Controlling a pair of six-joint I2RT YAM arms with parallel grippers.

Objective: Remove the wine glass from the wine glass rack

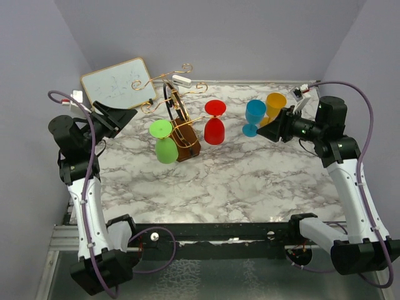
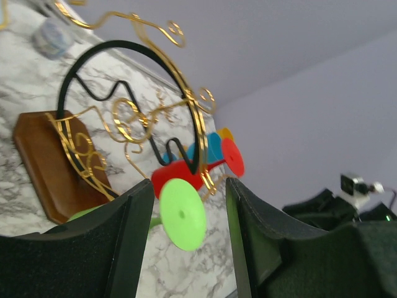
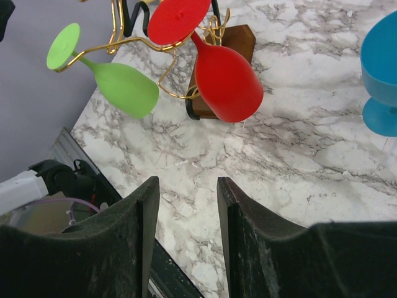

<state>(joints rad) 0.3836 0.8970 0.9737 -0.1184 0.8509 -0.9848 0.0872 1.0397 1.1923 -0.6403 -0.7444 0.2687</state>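
The wine glass rack (image 1: 177,102) is a gold wire stand on a brown wooden base (image 1: 188,149). A green wine glass (image 1: 165,142) and a red wine glass (image 1: 215,123) hang from it upside down by their feet. My left gripper (image 1: 129,115) is open, just left of the green glass. In the left wrist view the green foot disc (image 2: 182,214) lies ahead between the fingers of my left gripper (image 2: 188,186), touching neither. My right gripper (image 1: 270,130) is open and holds nothing, over bare marble in the right wrist view (image 3: 186,186), with the green glass (image 3: 121,87) and red glass (image 3: 226,81) beyond.
A blue glass (image 1: 254,117) and a yellow glass (image 1: 274,105) stand on the table beside the right gripper. A white board (image 1: 116,81) leans at the back left, with a small white object (image 1: 181,80) behind the rack. The marble table (image 1: 237,181) ends at purple walls.
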